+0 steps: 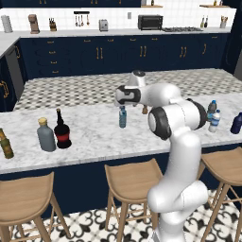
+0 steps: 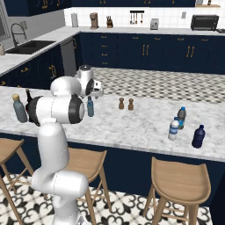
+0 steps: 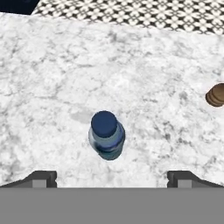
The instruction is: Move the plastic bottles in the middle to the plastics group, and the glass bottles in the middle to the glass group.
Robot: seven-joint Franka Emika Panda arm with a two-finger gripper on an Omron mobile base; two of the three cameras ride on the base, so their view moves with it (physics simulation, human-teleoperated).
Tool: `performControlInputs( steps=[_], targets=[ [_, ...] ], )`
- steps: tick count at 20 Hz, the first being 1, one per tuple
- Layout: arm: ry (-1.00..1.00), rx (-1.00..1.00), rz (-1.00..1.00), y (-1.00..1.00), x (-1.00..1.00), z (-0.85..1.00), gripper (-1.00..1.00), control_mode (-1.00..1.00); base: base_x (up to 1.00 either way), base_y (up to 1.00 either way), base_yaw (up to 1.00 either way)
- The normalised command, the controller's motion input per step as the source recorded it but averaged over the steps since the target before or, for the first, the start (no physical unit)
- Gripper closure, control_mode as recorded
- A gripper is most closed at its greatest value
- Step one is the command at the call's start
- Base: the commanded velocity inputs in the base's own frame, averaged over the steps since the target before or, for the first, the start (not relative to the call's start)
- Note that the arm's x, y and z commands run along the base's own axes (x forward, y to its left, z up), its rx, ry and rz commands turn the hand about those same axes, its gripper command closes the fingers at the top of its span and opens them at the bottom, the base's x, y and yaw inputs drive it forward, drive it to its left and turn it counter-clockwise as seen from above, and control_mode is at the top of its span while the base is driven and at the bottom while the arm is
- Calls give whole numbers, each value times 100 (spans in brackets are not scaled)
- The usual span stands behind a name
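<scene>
The slim teal-blue plastic bottle (image 1: 122, 117) (image 2: 90, 107) stands upright mid-counter. In the hand view its dark cap (image 3: 105, 123) lies just above and between my fingertips (image 3: 41, 178). My gripper (image 3: 112, 179) hangs open straight over it, holding nothing. The clear blue-capped bottle (image 1: 214, 121) (image 2: 174, 129) stands at the right, beside the dark teal bottle (image 1: 211, 109) (image 2: 181, 117) and the navy bottle (image 1: 237, 123) (image 2: 198, 136). At the left, the black red-labelled glass bottle (image 1: 62, 130) stands next to the grey tan-stoppered bottle (image 1: 46, 135) (image 2: 19, 109) and near the olive-brown bottle (image 1: 5, 144).
Two brown shakers (image 2: 121, 103) (image 2: 130, 104) stand just right of the teal-blue bottle; one shaker (image 3: 215, 95) shows at the right edge of the hand view. Wooden stools (image 1: 133, 177) line the marble counter's (image 1: 90, 137) near side.
</scene>
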Motion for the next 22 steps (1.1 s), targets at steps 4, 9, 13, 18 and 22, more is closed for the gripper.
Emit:
performControlInputs(
  steps=[4, 9, 13, 18, 22],
  targets=[
    [0, 0, 0, 16, 24, -22, -100, -100, 0, 0, 0],
    [0, 0, 0, 8, 26, -22, -100, -100, 0, 0, 0],
    [1, 0, 0, -20, 11, -19, -100, -100, 0, 0, 0],
    [0, 1, 0, -1, 17, -12, -100, -100, 0, 0, 0],
    [0, 5, 0, 8, 14, -8, -100, -100, 0, 0, 0]
  ],
)
